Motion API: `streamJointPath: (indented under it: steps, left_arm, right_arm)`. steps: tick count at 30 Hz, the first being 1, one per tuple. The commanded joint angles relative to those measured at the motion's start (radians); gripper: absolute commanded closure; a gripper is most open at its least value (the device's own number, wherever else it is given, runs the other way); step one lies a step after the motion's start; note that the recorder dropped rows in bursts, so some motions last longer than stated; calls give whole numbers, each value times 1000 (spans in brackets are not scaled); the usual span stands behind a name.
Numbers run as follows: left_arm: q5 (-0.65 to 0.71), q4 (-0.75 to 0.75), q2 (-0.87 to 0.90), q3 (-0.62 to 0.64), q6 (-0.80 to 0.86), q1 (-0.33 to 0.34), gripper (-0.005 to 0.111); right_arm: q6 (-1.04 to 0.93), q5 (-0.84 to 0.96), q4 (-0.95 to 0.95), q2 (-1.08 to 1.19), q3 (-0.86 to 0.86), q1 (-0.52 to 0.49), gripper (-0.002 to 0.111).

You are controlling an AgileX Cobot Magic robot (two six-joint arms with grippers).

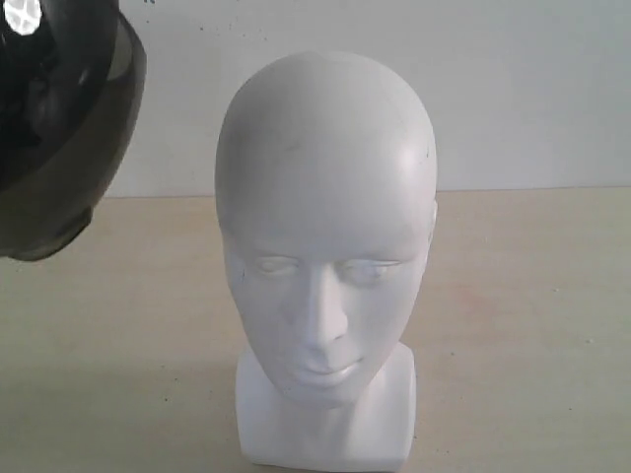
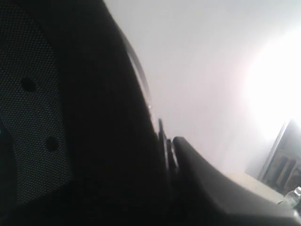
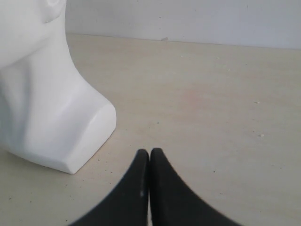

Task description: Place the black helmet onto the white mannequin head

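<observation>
Glossy black open-face helmet (image 1: 54, 138) with smoke-tinted visor hung aloft at upper left of exterior view, apart from smooth white mannequin head (image 1: 325, 217), off to its side, above face level. Helmet's dark mesh lining (image 2: 33, 117) showed at left of left wrist view. Left gripper seen there at helmet's edge, holding it aloft. Head stood upright on pale wooden table (image 1: 532, 325), facing camera. Right gripper (image 3: 149, 154) sat low beside neck base, jaws pressed together, empty. Count: one helmet, one head
</observation>
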Motion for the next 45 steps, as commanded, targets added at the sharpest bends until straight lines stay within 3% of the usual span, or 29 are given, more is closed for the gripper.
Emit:
streamJointPath:
  steps: [1,7,9,15,21,24,29,39,45]
  left_arm:
    - [-34,51,-1,-96,9,-9,102]
    - [-149,51,95,-224,9,-9,102]
    - [-210,3,131,-268,100,-9,102]
    - [-368,-595,248,-359,760,-9,102]
    - [-430,-1073,311,-359,1222,-9,102]
    - [-531,-1241,315,-359,1344,-9,102]
    - [-628,-1338,321,-359,1333,-9,102]
    - [-724,-1158,325,-359,1135,-9,102]
    - [-805,-1269,328,-356,1135,-9,102]
  right_arm:
    - [-2,-12,-8,-4,-1,2,108]
    - [-4,-12,-8,-4,-1,2,108]
    - [-4,-12,-8,-4,-1,2,108]
    - [-1,-12,-8,-4,-1,2,108]
    - [-1,-12,-8,-4,-1,2,108]
    - [-1,-12,-8,-4,-1,2,108]
    - [-1,-12,-8,-4,-1,2,108]
    - [-4,-12,-8,-4,-1,2,108]
    - [-1,-12,-8,-4,-1,2,108]
